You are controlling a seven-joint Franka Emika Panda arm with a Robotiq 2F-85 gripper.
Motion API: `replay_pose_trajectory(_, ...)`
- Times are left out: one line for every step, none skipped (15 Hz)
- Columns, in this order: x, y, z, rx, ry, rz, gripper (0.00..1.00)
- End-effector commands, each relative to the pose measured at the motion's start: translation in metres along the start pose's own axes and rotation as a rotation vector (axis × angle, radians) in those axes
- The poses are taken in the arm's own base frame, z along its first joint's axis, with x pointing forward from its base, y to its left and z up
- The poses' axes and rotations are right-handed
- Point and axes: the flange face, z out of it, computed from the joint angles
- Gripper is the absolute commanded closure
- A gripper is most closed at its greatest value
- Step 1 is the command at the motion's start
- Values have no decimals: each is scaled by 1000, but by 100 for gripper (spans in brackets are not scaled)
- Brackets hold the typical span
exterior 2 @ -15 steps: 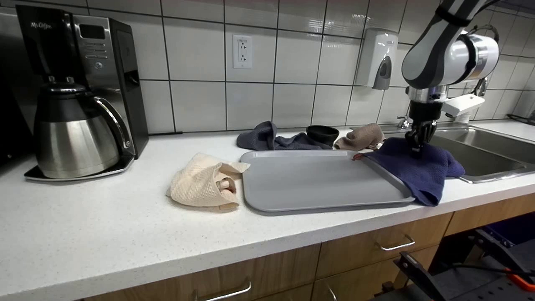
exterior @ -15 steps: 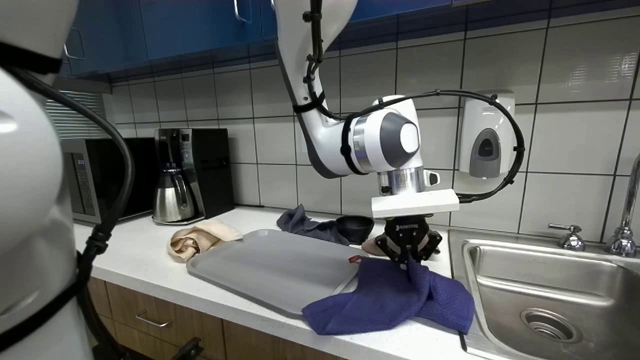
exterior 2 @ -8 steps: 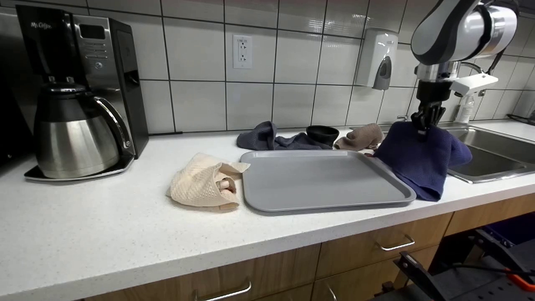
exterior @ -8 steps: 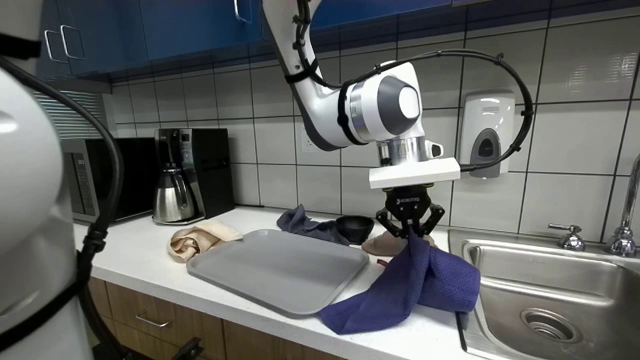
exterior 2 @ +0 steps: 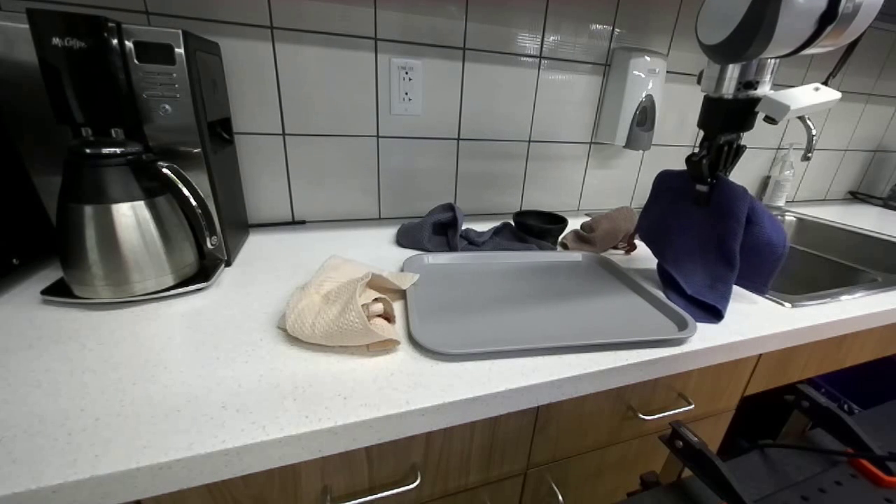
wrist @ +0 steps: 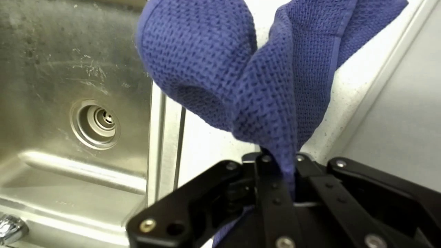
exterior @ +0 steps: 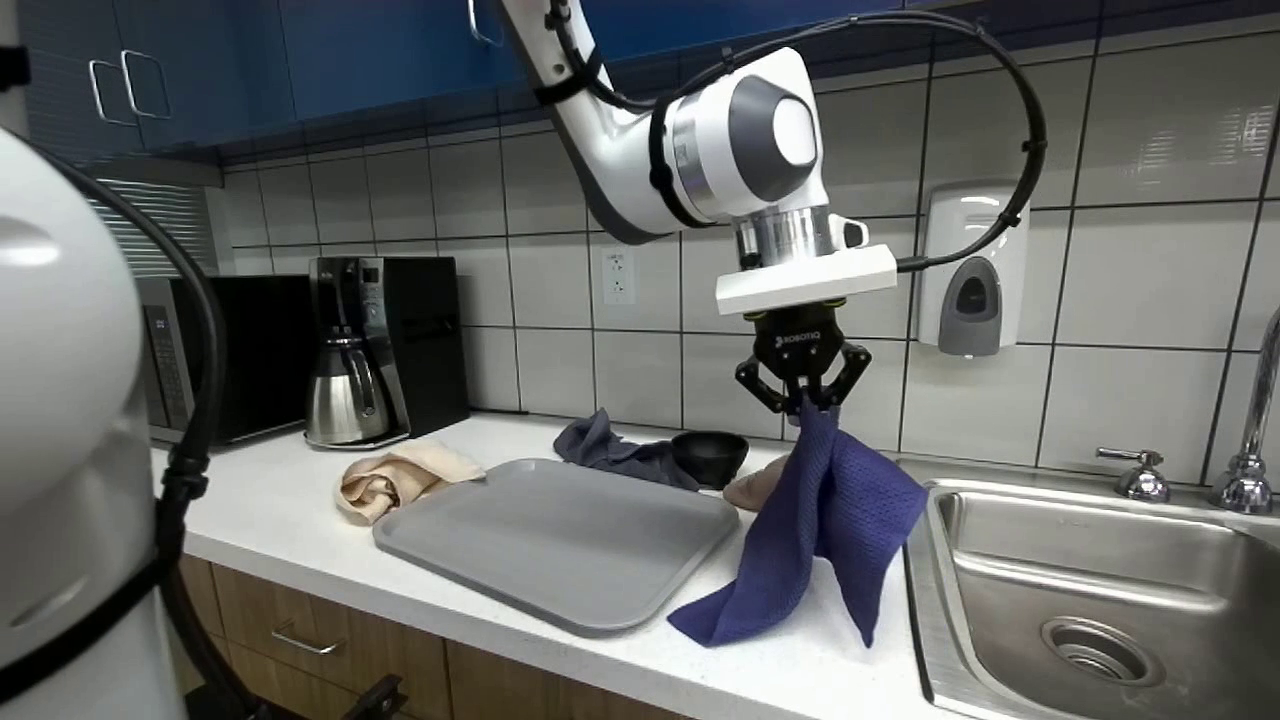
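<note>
White speckled bench (exterior 2: 175, 392) along a tiled wall (exterior 2: 322, 91), steel sink (exterior: 935, 630) set into it. I have the pincer (exterior: 808, 400) clamped on a bunched tip of the purple waffle-weave towel (exterior: 790, 550). Towel hangs over the bench between the grey tray (exterior: 560, 540) and the sink, its folds splayed two ways. Lowest corner is near the bench top; can't tell whether it touches.

Black bowl (exterior 2: 540, 225), dark grey cloth (exterior 2: 441, 234) and brown cloth (exterior 2: 603, 229) line the back; a small reddish object (exterior 2: 630, 243) sits by the brown one, too small for me to identify. Cream cloth (exterior 2: 332, 304) bunched beside the tray's end away from the towel.

Risks as I see them: grip takes only a narrow gather, so a snag or jerk could peel it out. Sideways travel too low would likely drag the hanging corner over the tray rim or into the cloths and maybe shift the bowl. Sink-side fold could dip past the sink edge and catch there. Towel also fills much of my wrist view, so I could miss contact underneath.
</note>
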Motion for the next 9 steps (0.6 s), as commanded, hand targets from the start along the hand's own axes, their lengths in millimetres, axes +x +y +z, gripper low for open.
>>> replay_pose_trajectory(2,-24,-37,5,41,6,99)
replay_pose_trajectory(5,-30,-44,3,55,3,99)
replay_pose_trajectory(8,-38,-50,3,67,-1,99)
replay_pose_trajectory(10,-45,-57,3,79,-6,99)
replay_pose_trajectory(12,-52,-62,3,93,-11,99)
replay_pose_trajectory(15,-60,-69,5,104,-16,99)
replay_pose_trajectory(16,-67,-74,7,118,-21,99)
replay_pose_trajectory(18,-75,-79,9,130,-27,99)
replay_pose_trajectory(20,-82,-84,10,140,-32,99)
